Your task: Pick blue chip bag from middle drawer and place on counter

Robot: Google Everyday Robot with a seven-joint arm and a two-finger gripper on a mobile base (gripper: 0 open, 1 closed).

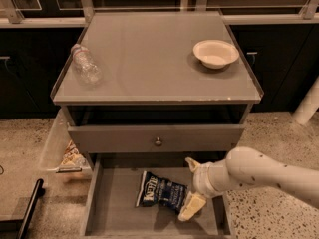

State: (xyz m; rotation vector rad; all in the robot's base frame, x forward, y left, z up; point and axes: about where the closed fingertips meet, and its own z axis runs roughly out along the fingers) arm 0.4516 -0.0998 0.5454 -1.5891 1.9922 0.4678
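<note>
The blue chip bag (163, 193) lies flat on the floor of the open middle drawer (117, 210), near its centre. My gripper (192, 188) hangs over the right part of the drawer, just right of the bag. Its two cream fingers (192, 206) are spread apart, one high near the drawer front, one low at the bag's right edge. It holds nothing. The white arm (269, 173) comes in from the right. The counter (154, 59) is the grey top above.
A clear plastic bottle (85, 64) lies on the counter's left side and a white bowl (215, 53) stands at its right back. A closed drawer front with a round knob (158, 142) sits above the open drawer. A pale snack packet (71, 156) lies in a clear bin at the left.
</note>
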